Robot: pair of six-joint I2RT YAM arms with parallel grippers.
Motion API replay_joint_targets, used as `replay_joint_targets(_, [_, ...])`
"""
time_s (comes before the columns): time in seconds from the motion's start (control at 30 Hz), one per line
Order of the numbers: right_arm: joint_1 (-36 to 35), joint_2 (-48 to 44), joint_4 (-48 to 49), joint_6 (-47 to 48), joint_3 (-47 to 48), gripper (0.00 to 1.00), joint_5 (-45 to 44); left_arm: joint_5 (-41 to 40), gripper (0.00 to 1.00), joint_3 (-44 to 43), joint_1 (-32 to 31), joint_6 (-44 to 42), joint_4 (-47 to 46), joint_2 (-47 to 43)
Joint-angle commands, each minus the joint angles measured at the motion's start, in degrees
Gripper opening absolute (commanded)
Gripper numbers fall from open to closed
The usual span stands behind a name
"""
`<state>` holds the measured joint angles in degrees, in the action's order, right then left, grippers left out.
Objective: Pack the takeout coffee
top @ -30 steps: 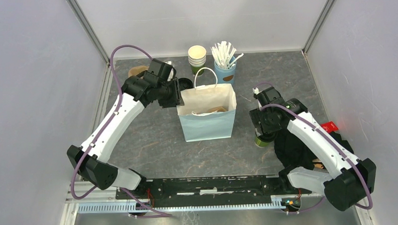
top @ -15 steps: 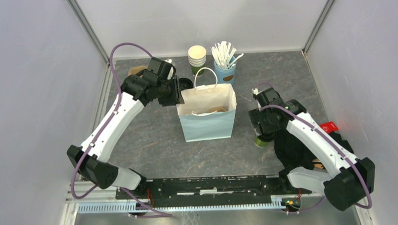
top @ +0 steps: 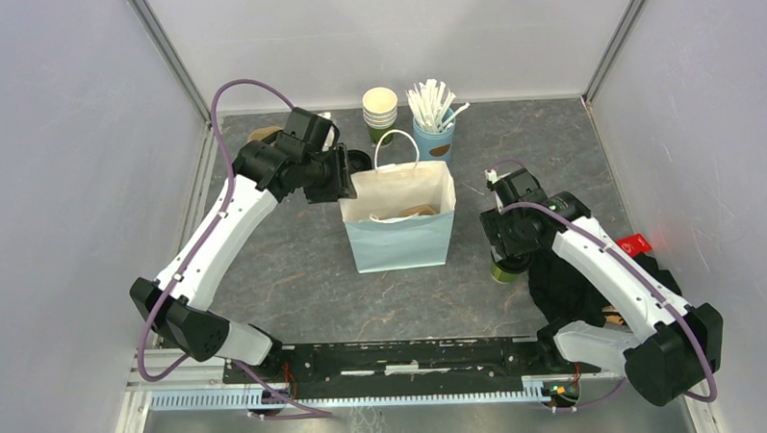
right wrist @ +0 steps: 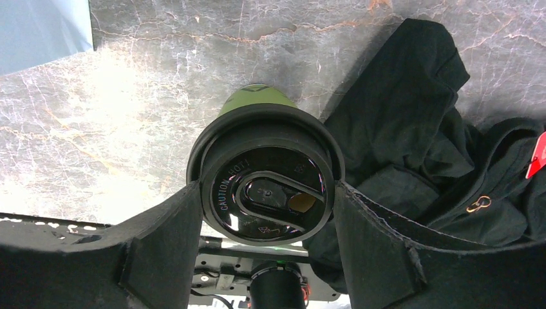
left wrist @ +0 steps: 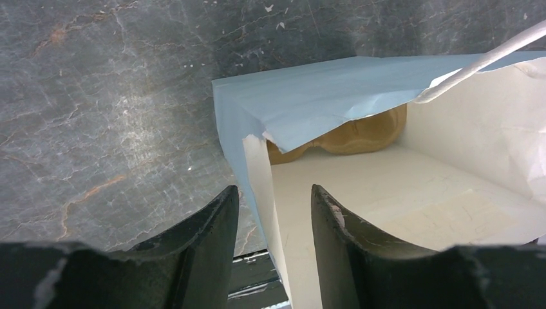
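Observation:
The takeout coffee (top: 502,271), a green cup with a black lid (right wrist: 269,201), stands on the table right of the light-blue paper bag (top: 400,237). My right gripper (top: 507,255) comes down over it, its fingers (right wrist: 164,238) pressed against both sides of the lid; it is shut on the cup (right wrist: 266,193). My left gripper (top: 344,177) is at the bag's upper left edge. In the left wrist view its fingers (left wrist: 212,238) straddle the bag's wall (left wrist: 257,167), jaws apart (left wrist: 273,193). A brown item (left wrist: 353,134) lies inside the bag.
A stack of lidless cups (top: 380,109) and a blue holder of white sticks (top: 432,126) stand behind the bag. Black lids (top: 359,160) lie by the left gripper. A black cloth (top: 580,287) with a red tag (top: 634,244) lies right of the coffee.
My left gripper has barely moved at the bag's edge. The right gripper and the coffee have barely moved.

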<state>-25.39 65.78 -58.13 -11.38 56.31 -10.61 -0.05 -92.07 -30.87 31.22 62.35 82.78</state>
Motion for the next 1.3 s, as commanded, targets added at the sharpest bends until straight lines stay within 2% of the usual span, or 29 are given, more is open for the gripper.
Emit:
replay_joint_targets(0.0, [0.14, -1.81, 0.8, 2.75, 1.53, 0.63, -0.82, -2.33, 0.52, -3.01, 0.02, -1.67, 1.85, 0.0])
replay_joint_targets(0.13, [0.19, -3.2, 0.99, 5.57, 3.38, 0.59, -1.01, -2.37, 0.49, -3.11, 0.02, -1.25, 1.81, 0.2])
replay_joint_targets(0.2, [0.22, -5.0, 1.7, 7.53, 5.0, 0.59, -1.01, -2.15, 0.43, -3.12, 0.02, -1.4, 1.66, 0.48])
replay_joint_targets(0.37, [0.19, -12.09, 7.14, 13.02, 8.07, 0.49, -0.9, -1.48, 0.27, -4.3, -0.29, -2.29, 1.7, 2.16])
replay_joint_targets(0.5, [0.23, -15.25, 10.39, 15.09, 12.5, 0.41, 2.95, -2.48, 0.11, -5.76, -0.41, -3.39, 1.13, 2.18])
replay_joint_targets(0.63, [0.14, -15.38, 11.28, 16.82, 19.69, 0.34, 9.88, -3.86, 0.02, -6.8, -0.42, -7.14, -1.45, 1.77])
replay_joint_targets(0.77, [0.13, -15.49, 12.66, 18.53, 24.87, 0.35, 19.9, -4.5, 0.02, -5.31, -0.49, -9.68, -5.76, -0.26])
replay_joint_targets(1.0, [-0.43, -14.1, 15.05, 15.28, 27.93, 0.32, 37.2, -4.42, 0.02, 8.28, -0.42, -13.54, -19.96, -9.96])
replay_joint_targets(1.17, [-0.93, -13.22, 19.38, 8.12, 29.55, 0.3, 46.95, -5.12, 0.02, 11.34, -0.46, -12.28, -21.24, -12.99])
replay_joint_targets(1.27, [-2.41, -12.53, 20.91, 5.93, 29.72, 0.29, 49.64, -4.73, 0.02, 12.39, -0.42, -11.32, -21.21, -13.97])
